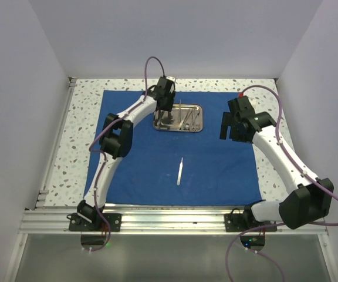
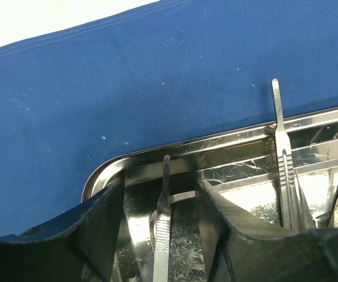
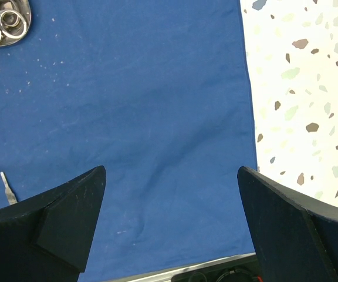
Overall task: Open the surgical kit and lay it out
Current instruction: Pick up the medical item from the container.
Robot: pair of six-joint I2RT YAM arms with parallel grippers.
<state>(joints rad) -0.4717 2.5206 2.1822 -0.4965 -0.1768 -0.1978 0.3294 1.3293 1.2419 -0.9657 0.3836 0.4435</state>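
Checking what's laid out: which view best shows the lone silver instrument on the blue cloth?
Top external: the whole silver instrument lies unobstructed on the blue cloth. Right wrist catches only one end near its left edge; left wrist misses it.

Speckled terrazzo tabletop [image 1: 87, 111], white walls [image 1: 16, 88]

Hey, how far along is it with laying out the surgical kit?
Done: the blue cloth lies spread flat, the steel tray sits on it, and one slim instrument is laid out on the cloth. In hand: the left tool is open astride another instrument in the tray; the right tool hangs open. Left: the other instruments in the tray.
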